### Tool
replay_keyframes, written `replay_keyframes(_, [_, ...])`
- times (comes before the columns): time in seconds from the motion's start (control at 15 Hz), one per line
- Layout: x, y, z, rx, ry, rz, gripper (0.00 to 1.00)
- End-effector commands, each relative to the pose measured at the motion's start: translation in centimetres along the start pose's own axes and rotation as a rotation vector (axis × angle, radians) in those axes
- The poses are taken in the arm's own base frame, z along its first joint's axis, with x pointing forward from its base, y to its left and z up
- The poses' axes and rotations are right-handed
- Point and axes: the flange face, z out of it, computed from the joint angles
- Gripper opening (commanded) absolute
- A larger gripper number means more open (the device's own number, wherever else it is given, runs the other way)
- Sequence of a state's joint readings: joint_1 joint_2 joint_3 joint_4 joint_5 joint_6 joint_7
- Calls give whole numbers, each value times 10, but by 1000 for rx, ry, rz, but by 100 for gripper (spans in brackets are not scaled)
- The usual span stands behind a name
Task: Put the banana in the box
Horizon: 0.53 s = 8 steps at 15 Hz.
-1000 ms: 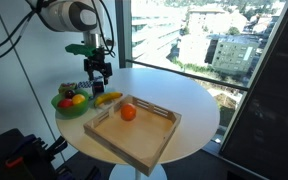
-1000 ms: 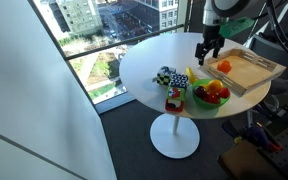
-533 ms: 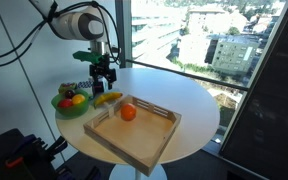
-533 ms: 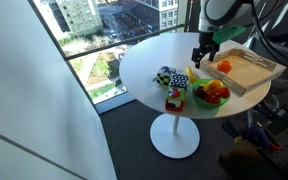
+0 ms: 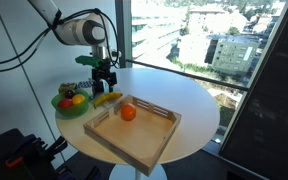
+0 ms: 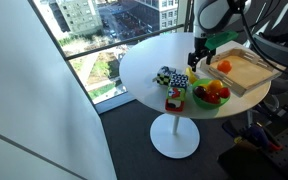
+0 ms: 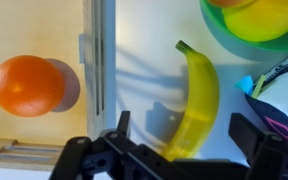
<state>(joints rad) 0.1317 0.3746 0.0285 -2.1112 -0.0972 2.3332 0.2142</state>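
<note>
As the hand (image 7: 184,140) hangs spread over the banana (image 7: 199,95), which lies on the surface (image 7: 144,40) btw. the box (image 7: 96,60) and the green bowl (image 7: 224,35), you should go straight down w/ the fingers (image 7: 121,135) across its middle, then close softly. Vs. 1 s ago the hand is lower and nearer the banana.

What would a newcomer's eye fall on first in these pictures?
Probably the yellow banana lying on the round white table, with the open gripper poised just above it. Next comes the bright orange, sitting alone in the wooden box beside the banana.
</note>
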Motion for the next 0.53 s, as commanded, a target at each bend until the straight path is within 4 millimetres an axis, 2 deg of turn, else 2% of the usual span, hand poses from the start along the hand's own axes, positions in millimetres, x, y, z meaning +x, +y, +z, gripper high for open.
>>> replay_keyframes(0.0, [10, -7, 5, -34, 7, 33, 100])
replay_keyframes(0.47, [16, -13, 22, -49, 31, 64, 100])
